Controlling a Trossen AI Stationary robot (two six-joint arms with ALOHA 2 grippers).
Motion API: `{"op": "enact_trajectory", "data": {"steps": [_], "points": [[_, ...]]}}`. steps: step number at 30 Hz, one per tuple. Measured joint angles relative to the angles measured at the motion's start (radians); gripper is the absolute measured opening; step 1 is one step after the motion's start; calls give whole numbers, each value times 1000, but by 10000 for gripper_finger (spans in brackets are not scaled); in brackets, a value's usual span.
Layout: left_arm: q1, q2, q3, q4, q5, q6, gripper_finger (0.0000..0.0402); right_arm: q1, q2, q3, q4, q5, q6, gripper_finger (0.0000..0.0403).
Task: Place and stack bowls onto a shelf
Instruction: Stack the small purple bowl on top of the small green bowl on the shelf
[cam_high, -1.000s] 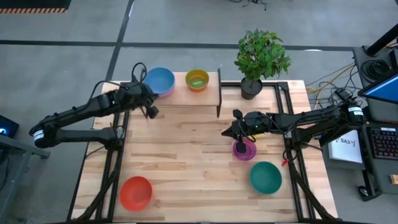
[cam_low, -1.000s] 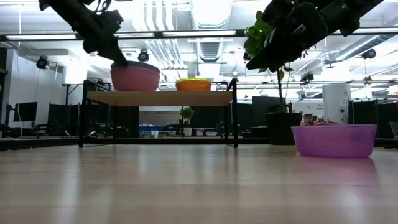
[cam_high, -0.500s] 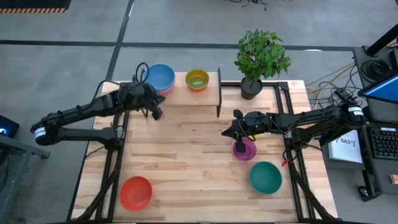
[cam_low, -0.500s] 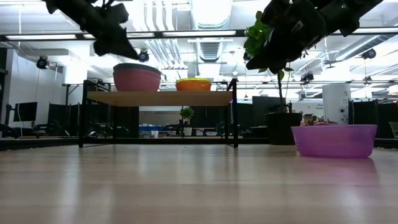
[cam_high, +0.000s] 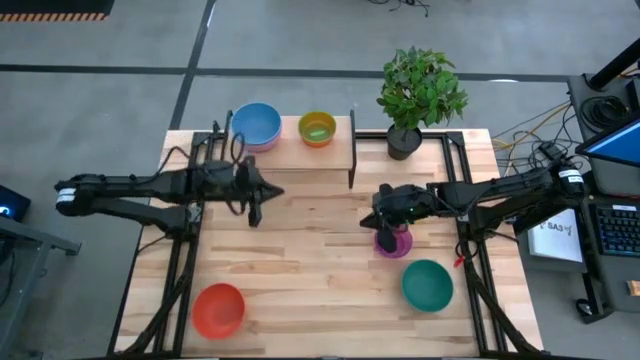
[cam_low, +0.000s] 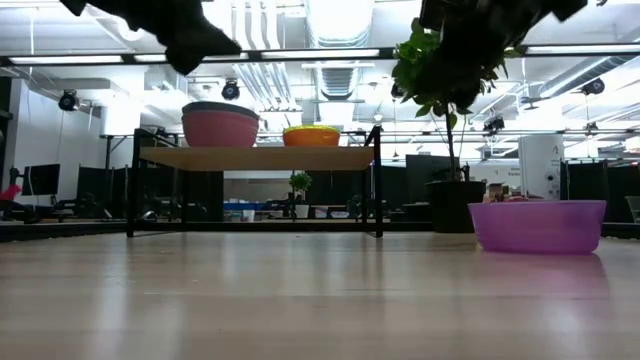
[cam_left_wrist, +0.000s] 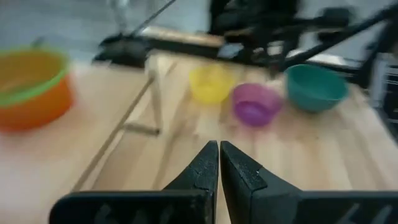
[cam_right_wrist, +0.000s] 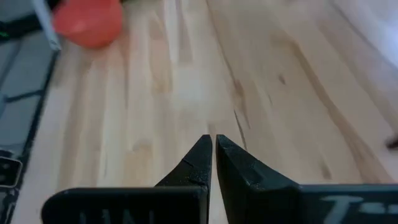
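The shelf (cam_high: 298, 155) stands at the table's far edge. On it the blue bowl (cam_high: 256, 124) sits nested in the pink bowl (cam_low: 220, 127), and beside them the green bowl (cam_high: 317, 127) sits in the orange bowl (cam_low: 312, 137). My left gripper (cam_high: 270, 192) is shut and hovers over the table just near of the shelf. My right gripper (cam_high: 380, 225) is shut above the purple bowl (cam_high: 394, 242). The yellow bowl (cam_left_wrist: 211, 83) rests next to the purple bowl (cam_left_wrist: 255, 103); the right arm hides it from above. The teal bowl (cam_high: 427, 283) and the red-orange bowl (cam_high: 218, 308) rest near the table's near edge.
A potted plant (cam_high: 420, 95) stands at the far edge, right of the shelf. Bare planks (cam_high: 310, 260) stretch between the red-orange and teal bowls. Black frame rails (cam_high: 185, 250) run along the table's left and right sides.
My left gripper has drawn back from the blue and pink stack on the shelf, moving toward the table's near edge and right until it hangs over the open table. The stack stays on the shelf. My right gripper has stayed above the purple bowl.
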Motion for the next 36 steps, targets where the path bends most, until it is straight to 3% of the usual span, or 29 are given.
{"op": "enact_trajectory", "data": {"steps": [3, 7, 13, 18, 22, 29, 32, 36], "points": [[-60, 2, -21, 100, -74, 75, 0, 22, 30, 68, -179, 66, 93, 11], [-89, -2, -23, 132, -255, 157, 0, 21, 129, 196, -454, 88, 275, 11], [-87, -3, -33, 122, -496, 197, 0, 42, 370, 399, -771, 37, 395, 11], [-88, -6, -33, 112, -537, 203, 0, 40, 529, 540, -895, -71, 483, 24], [-88, -6, -33, 95, -538, 211, 0, 41, 622, 610, -938, -112, 511, 69], [-88, -8, -33, 60, -539, 208, 0, 40, 731, 622, -1010, -16, 571, 161], [-88, -9, -33, 58, -539, 207, 0, 40, 759, 612, -1000, -13, 576, 174], [-88, -13, -33, 58, -573, 203, 0, 43, 781, 611, -994, -2, 579, 163]]}}
